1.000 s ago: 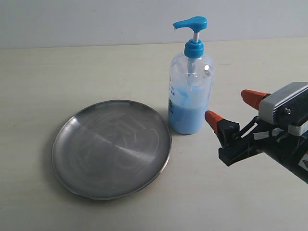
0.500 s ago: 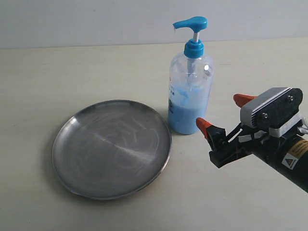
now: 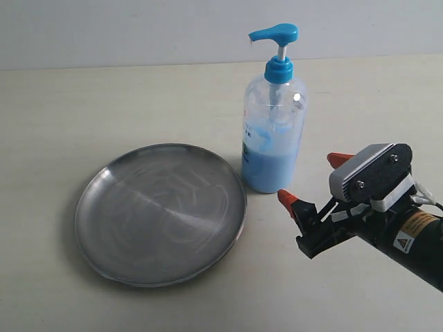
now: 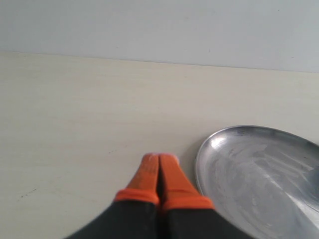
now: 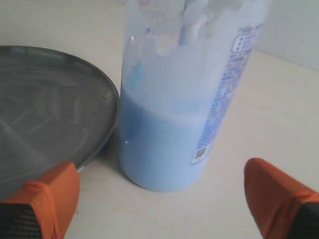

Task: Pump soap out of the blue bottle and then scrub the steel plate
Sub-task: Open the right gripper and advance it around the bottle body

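Note:
The blue bottle [image 3: 273, 121] stands upright on the table just right of the steel plate [image 3: 160, 211], its lower half filled with light blue soap [image 3: 266, 171]. My right gripper [image 3: 311, 178] is open, low over the table, a short way right and in front of the bottle's base. In the right wrist view the bottle [image 5: 185, 94] stands ahead of the gap between the orange fingertips [image 5: 271, 196], with the plate [image 5: 50, 119] beside it. My left gripper [image 4: 159, 172] is shut on nothing, well above the table, short of the plate and to its left; it does not show in the exterior view.
The pale table top [image 3: 104, 104] stretches round the plate and bottle, ending at a light wall [image 3: 138, 28] behind.
My right gripper has moved left and down toward the bottle's base, still open. The bottle and plate have not moved.

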{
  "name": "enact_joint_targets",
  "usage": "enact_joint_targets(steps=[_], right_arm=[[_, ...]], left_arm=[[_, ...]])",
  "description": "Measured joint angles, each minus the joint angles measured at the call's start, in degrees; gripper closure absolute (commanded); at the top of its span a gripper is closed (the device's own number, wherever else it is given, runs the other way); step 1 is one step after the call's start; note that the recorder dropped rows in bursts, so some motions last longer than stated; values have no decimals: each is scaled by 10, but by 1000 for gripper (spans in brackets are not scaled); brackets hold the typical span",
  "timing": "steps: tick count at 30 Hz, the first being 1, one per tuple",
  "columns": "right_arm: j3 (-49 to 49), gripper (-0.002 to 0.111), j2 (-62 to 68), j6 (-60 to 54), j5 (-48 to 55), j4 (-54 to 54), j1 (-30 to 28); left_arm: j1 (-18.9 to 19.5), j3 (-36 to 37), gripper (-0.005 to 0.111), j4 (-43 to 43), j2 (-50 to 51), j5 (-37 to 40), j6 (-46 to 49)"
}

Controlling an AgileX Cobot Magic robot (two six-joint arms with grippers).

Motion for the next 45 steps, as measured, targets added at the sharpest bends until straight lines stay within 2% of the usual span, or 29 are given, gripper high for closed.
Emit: enact_joint_targets(steps=[24, 41, 45], right_arm=[[-4, 22, 3, 9, -1, -21, 0], [-99, 22, 7, 60, -1, -9, 0], [-121, 22, 12, 60, -2, 43, 1]], left_arm=[[0, 0, 107, 0, 0, 0, 0], [0, 0, 107, 0, 0, 0, 0], [0, 0, 107, 0, 0, 0, 0]])
